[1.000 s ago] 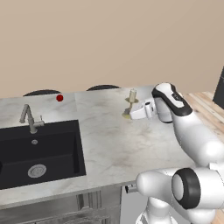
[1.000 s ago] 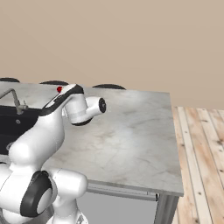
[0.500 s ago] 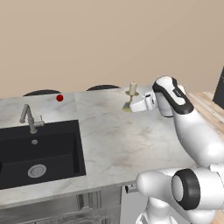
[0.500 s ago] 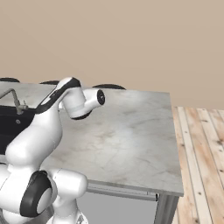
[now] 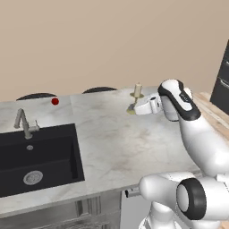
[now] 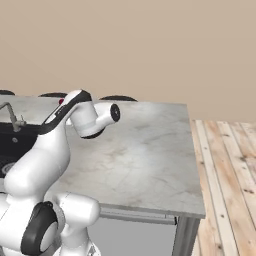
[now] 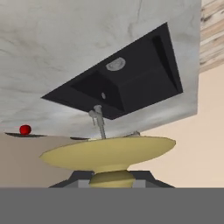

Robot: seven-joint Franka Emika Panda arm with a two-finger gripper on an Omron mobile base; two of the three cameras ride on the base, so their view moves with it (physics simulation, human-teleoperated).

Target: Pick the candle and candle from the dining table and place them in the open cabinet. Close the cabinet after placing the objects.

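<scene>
End effector (image 5: 136, 107) sits centre-right in the left base view, jaws drawn in narrow around the stem of the thin candle (image 5: 137, 90). Candle is upright, cream top poking above the wrist, gold foot (image 5: 131, 110) hanging just over the surface (image 5: 116, 143), and looks clear of it rather than resting, though the gap is hard to read. In the hand view the gold foot (image 7: 109, 153) spreads across the lower middle with the two dark finger tips (image 7: 78, 178) pinching in just beneath it. That fits a side-on grip low on the stem, probably chosen to keep the candle vertical for the carry.

My read: first candle is picked, and transport to the cabinet is the step in hand. Dark panelled edge at the far right of the left base view may be the cabinet (image 5: 222, 76); can't tell if the door is open. Can't spot the squat candle.

Containers: black sink (image 5: 36, 154) lower left holds nothing but its drain, with the grey faucet (image 5: 24, 125) on its back rim. Farther back, upper left, a small red ball (image 5: 55, 101) lies near the surface's rear edge, well apart from the candle.

Risk: a slim stem in a narrow pinch could swivel if the arm swings fast.
</scene>
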